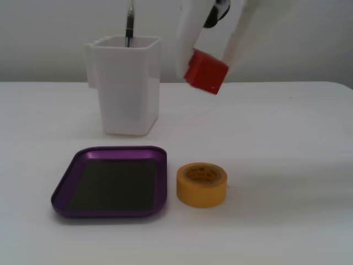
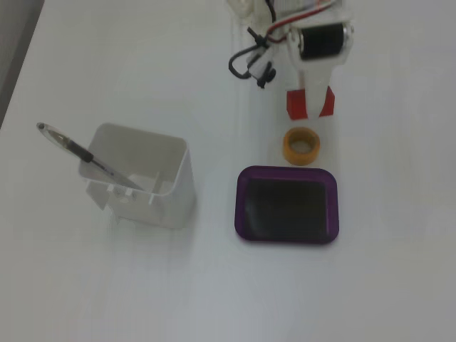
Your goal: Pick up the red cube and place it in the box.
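Tabletop (image 1: 287, 165) — plain white — meets pale wall (image 1: 55, 33) behind.

White table (image 1: 287, 165), pale grey wall (image 1: 49, 33) behind.

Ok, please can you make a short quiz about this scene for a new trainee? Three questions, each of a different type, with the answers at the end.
1. True or false: the red cube rests on the table.
2. Multiple choice: in the fixed view from above, which thing lies between the gripper and the box?
A. the white container
B. the yellow tape roll
C. the pen
3. Fill in: the floor of the box holds ____.

Key
1. False. The gripper holds the cube in the air, above the table.
2. B
3. Nothing; its dark floor is bare.
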Controlling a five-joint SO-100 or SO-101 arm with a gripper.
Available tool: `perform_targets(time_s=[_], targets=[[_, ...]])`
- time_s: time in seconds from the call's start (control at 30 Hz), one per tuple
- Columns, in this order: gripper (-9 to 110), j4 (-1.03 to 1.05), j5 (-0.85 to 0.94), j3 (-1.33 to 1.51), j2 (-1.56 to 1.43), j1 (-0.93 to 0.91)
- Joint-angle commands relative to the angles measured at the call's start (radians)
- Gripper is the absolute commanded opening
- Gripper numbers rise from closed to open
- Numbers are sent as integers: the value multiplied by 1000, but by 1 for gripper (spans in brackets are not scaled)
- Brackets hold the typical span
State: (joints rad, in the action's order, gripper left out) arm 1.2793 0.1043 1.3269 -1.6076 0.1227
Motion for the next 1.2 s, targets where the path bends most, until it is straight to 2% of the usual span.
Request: perform_targets(time_s=[0.0, 0.27, 0.5, 1.17], targets=[[-1, 2, -12, -222, 173, -9], [-1, 49, -14, -597, 548, -71], [-1, 98, -8, -799, 732, -152], [0, 132, -3, -834, 785, -147]])
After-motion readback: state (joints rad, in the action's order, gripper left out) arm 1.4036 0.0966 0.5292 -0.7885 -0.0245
